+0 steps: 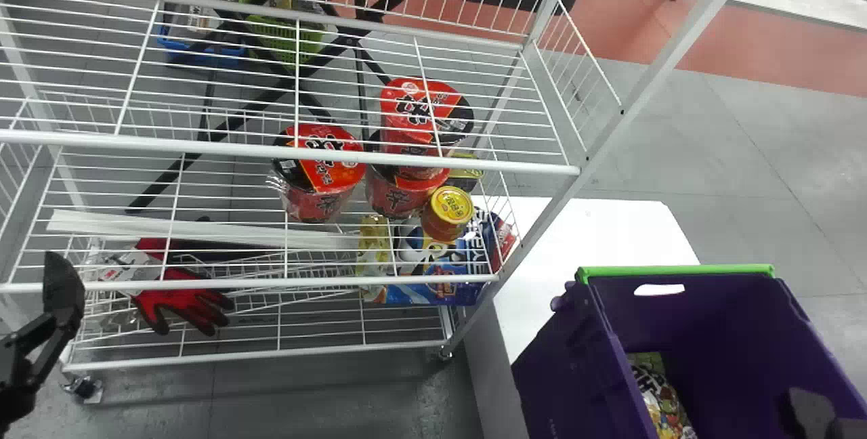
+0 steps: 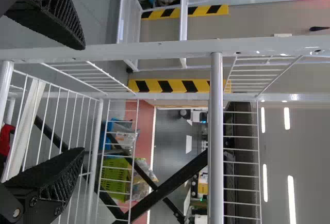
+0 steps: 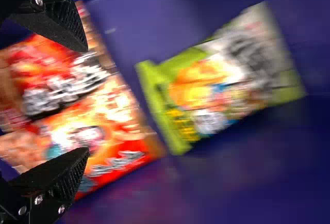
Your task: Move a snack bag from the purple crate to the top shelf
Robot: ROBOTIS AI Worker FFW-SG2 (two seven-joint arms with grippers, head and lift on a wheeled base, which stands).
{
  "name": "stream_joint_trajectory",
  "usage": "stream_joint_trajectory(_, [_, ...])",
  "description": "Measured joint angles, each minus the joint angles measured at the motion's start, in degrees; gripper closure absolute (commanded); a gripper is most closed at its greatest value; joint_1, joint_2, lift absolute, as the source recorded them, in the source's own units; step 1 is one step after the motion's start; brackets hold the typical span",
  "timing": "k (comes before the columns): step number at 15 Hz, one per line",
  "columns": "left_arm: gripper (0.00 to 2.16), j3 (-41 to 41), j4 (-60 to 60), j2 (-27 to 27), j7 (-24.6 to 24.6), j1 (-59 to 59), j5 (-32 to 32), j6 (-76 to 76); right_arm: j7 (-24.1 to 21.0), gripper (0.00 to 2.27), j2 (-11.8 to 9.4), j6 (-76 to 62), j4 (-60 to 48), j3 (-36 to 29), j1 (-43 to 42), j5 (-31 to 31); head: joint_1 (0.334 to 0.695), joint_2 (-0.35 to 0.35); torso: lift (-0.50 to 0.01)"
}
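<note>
Head: green snack bag (image 1: pixel 657 391) lying along left wall inside purple crate (image 1: pixel 718 330), short of the far edge of the bench (image 1: pixel 609 222).
Left wrist: left pincer (image 2: pixel 83 98) hanging wide open, empty.
Right wrist: right pincer (image 3: pixel 86 100) gaping, gripping nothing; red bags (image 3: pixel 108 126) crowding it, so pick's needing one bag centred before closing.

On the rack's lower shelves (image 1: pixel 271 282), red noodle tubs (image 1: pixel 322 168) stand toward the right end, some stacked, with a yellow-lidded can (image 1: pixel 448 212) near their front. A blue box (image 1: pixel 440 290) shows under that can, near the right edge. Pale slats (image 1: pixel 203 229) run lengthwise; a red-and-black glove (image 1: pixel 193 303) lies toward the left. Behind the rack are black crossed braces (image 2: pixel 175 182), a green basket (image 2: pixel 116 175) and a blue basket (image 1: pixel 220 52).
</note>
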Motion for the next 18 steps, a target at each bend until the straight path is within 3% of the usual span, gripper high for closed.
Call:
stream_joint_trajectory(7, [0.12, 0.5, 0.3, 0.0, 0.0, -0.3, 0.3, -0.3, 2.5, 0.14, -2.1, 0.0, 12.3, 10.3, 0.4, 13.2, 0.695, -0.35, -0.45])
stream_joint_trajectory(11, [0.12, 0.5, 1.1, 0.0, -0.3, -0.9, 0.8, -0.4, 2.5, 0.14, -2.0, 0.0, 17.0, 12.1, 0.3, 14.5, 0.695, -0.35, -0.45])
stream_joint_trajectory(18, [0.12, 0.7, 1.5, 0.1, -0.3, -1.0, 0.9, -0.5, 2.5, 0.14, 1.7, -12.0, 21.8, 12.4, 0.3, 12.9, 0.695, -0.35, -0.45])
